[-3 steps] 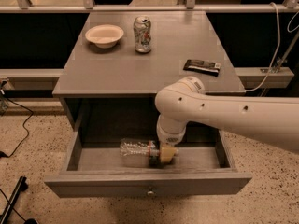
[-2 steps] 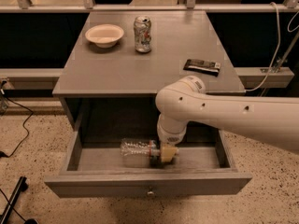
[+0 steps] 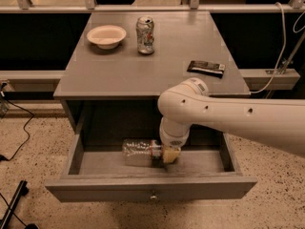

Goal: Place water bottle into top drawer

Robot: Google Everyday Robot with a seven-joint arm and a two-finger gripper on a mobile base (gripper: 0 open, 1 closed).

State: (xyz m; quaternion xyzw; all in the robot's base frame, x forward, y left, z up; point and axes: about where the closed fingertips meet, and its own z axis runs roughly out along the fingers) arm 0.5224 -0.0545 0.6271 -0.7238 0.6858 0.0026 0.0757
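We log one white arm (image 3: 248, 120) spanning from the frame's 4 o'clock edge up toward centre, thick and smooth, slightly tapered. It ends in a rounded elbow joint (image 3: 183, 104) just right of centre. From that joint the wrist (image 3: 174, 133) drops toward 6 o'clock, short and near vertical. The gripper (image 3: 171, 154) hangs at the wrist's 6 o'clock, pointing down, below and slightly right of frame centre. We see only its tan lower end; the wrist covers the rest.
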